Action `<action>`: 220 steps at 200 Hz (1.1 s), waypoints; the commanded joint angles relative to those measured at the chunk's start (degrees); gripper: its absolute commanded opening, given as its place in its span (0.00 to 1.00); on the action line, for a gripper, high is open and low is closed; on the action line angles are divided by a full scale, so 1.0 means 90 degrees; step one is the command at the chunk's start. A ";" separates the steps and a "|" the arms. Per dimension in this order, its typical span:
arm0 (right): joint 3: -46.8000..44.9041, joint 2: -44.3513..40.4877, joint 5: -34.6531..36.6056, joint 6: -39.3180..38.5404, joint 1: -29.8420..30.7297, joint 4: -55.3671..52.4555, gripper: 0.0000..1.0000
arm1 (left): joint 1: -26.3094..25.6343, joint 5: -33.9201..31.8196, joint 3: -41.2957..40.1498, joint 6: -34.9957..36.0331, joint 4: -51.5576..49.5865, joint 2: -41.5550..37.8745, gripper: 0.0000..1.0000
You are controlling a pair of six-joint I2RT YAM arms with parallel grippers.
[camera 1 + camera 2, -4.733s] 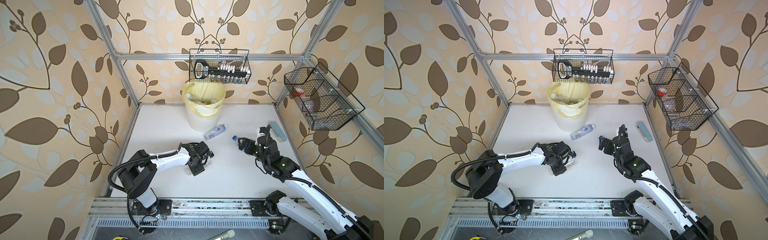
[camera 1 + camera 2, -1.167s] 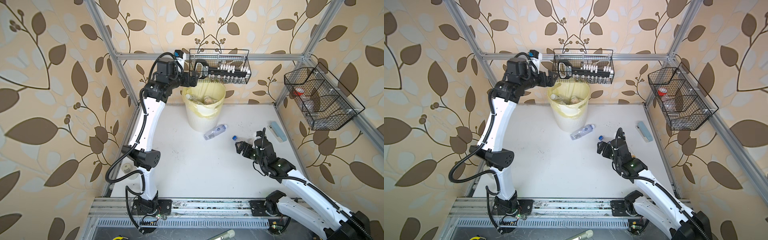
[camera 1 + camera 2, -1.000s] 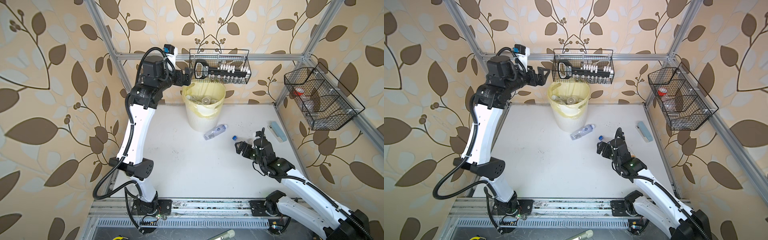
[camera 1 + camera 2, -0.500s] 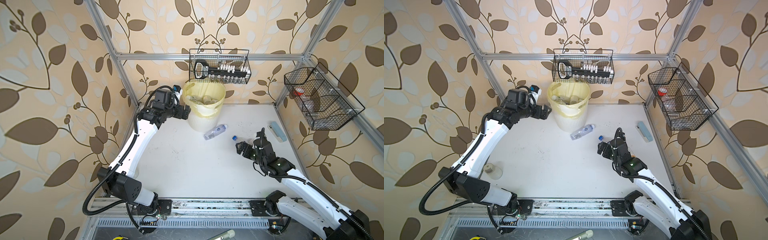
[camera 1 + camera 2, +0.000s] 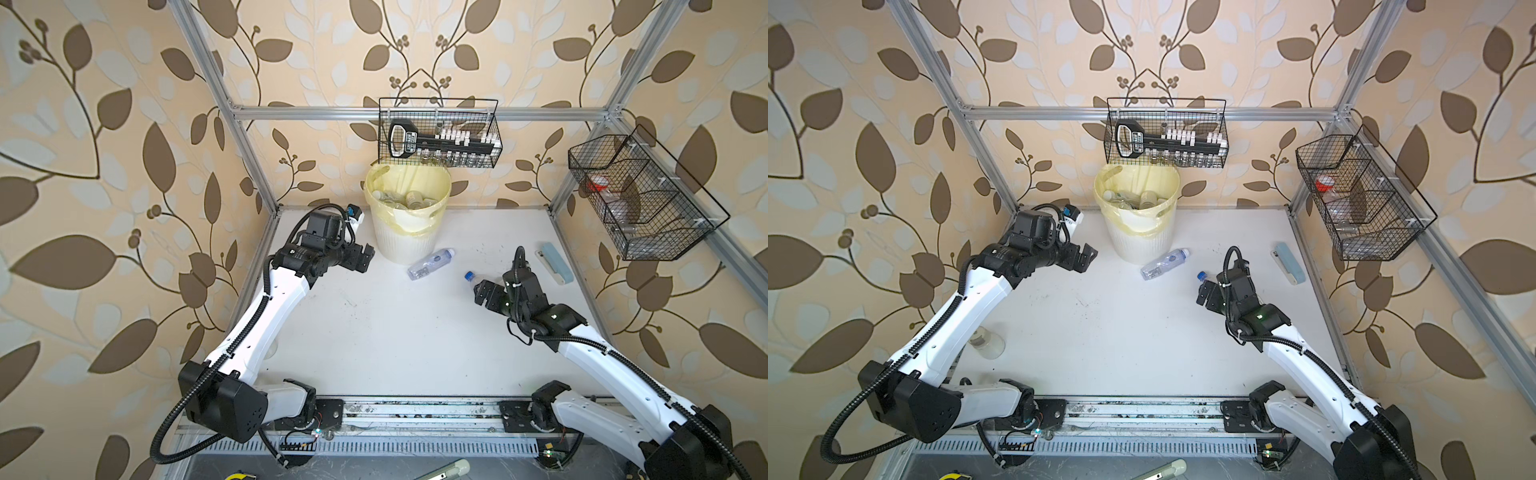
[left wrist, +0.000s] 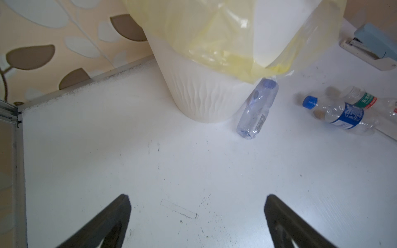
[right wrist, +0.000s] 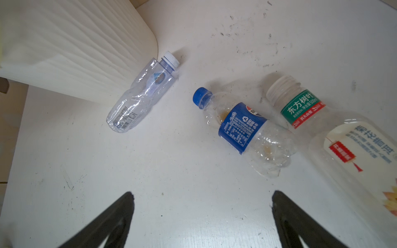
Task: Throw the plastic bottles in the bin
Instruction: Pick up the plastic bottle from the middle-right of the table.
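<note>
While left tool [image 5: 365,259] and right tool [image 5: 481,293] gape empty, the clear bottle [image 5: 430,263] lies flat — cap pointing back-right.

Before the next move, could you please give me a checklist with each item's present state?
1. Left end effector open and empty: ok.
2. Right end effector open and empty: ok.
3. Bin upright, mouth open: ok.
4. Table cleared of bottles: not ok; clear bottle, blue-label bottle and green-label bottle lie on it.
5. Blue-label bottle apart from green-label bottle: cannot tell.
6. Round clear thing beside the left arm a bottle: cannot tell.
</note>
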 commanded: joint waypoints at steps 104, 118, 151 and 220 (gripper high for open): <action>0.0068 0.0308 -0.0694 -0.1238 -0.3014 -0.0691 1.00 | 0.0321 0.0187 -0.1773 -0.0012 0.0581 -0.0032 0.99; -0.0119 0.0353 -0.1017 -0.1285 -0.3520 -0.0484 1.00 | 0.0377 0.0326 -0.1814 0.0000 0.0601 -0.0022 0.99; -0.0365 0.0564 -0.1096 -0.1427 -0.4058 -0.0263 1.00 | 0.0462 0.0433 -0.1918 0.0100 0.0633 0.0006 0.99; -0.0643 0.0802 -0.1124 -0.1501 -0.4104 0.0163 1.00 | 0.0626 0.0463 -0.1974 0.0130 0.0700 0.0080 0.99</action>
